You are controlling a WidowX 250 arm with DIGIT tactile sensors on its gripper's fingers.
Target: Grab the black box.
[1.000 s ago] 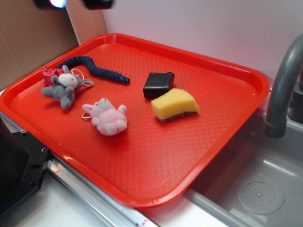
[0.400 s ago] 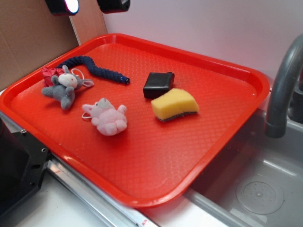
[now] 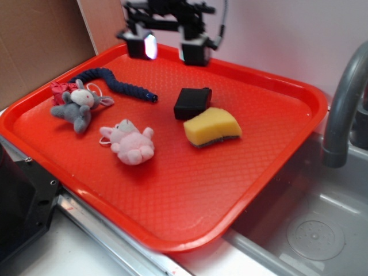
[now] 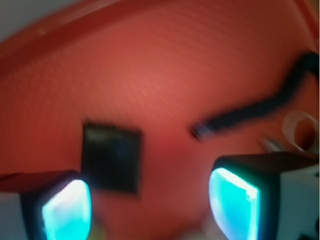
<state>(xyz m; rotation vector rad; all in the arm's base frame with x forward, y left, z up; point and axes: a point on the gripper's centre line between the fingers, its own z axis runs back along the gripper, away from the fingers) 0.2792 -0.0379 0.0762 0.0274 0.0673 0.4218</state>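
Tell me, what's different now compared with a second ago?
The pincer has dropped down into view from the top edge and shifted right, toward the black box. It is open, holding nothing. The box, yellow sponge, rope and both plush toys lie where they were on the red tray.

We see plain pale wall (image 3: 276, 34) behind, brown cardboard panel (image 3: 34, 46) at left. Grey faucet (image 3: 345, 109) curves at right over steel sink (image 3: 310, 224) with round drain (image 3: 315, 237). Light soft, even.
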